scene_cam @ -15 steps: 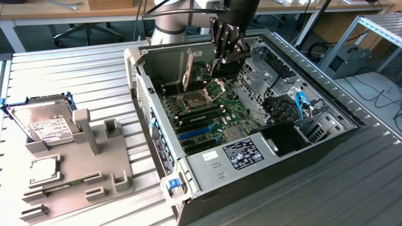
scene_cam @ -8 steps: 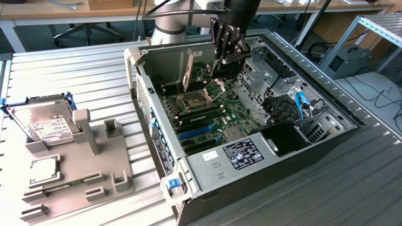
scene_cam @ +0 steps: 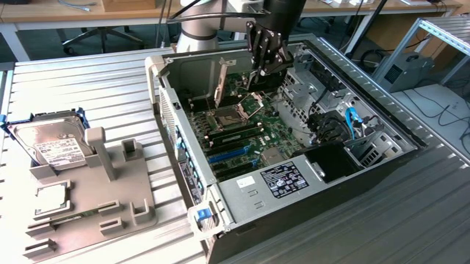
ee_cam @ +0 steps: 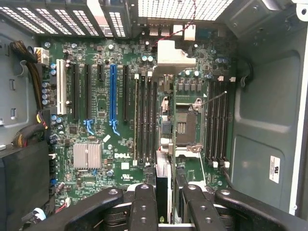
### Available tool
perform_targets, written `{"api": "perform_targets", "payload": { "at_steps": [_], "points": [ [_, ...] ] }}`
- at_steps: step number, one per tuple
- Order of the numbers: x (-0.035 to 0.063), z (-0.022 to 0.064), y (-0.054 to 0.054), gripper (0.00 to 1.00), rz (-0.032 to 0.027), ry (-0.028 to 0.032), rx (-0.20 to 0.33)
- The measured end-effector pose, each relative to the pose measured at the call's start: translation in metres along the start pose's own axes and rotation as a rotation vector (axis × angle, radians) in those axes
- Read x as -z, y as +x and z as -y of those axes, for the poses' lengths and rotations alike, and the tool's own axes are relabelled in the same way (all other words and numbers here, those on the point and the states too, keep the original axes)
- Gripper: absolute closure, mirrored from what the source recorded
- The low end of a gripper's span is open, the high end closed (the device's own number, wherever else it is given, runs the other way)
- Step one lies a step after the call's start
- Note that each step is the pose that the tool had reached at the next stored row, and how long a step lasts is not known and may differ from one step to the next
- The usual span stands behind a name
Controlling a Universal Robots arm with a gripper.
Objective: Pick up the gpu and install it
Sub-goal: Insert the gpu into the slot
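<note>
A robot arm's gripper (scene_cam: pixel 258 70) hangs inside an open computer case (scene_cam: pixel 382 165) on the counter (scene_cam: pixel 88 93), its jaws closed on the gpu (scene_cam: pixel 256 74), a thin dark card held upright on edge above the green motherboard (scene_cam: pixel 276 132). From the wrist, the gpu (ee_cam: pixel 163 192) shows as a narrow black slab between the gripper's (ee_cam: pixel 163 204) fingers (ee_cam: pixel 143 207), over the board near the memory slots (ee_cam: pixel 144 120) and the empty processor socket (ee_cam: pixel 185 122). Outside the case, towards the exterior view's left, a silver hard drive (scene_cam: pixel 50 140) leans in a grey holder (scene_cam: pixel 96 203).
</note>
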State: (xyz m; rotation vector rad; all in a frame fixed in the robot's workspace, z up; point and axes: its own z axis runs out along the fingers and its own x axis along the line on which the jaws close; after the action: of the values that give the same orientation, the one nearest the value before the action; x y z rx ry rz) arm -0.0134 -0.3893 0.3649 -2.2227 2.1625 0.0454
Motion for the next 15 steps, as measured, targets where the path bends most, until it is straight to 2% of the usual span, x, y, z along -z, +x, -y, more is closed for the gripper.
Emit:
{"api": "perform_targets", "payload": {
  "at_steps": [15],
  "points": [
    [-0.0003,-0.0001,0.0039,0.74,-0.0001,0.0000,0.000]
  ]
}}
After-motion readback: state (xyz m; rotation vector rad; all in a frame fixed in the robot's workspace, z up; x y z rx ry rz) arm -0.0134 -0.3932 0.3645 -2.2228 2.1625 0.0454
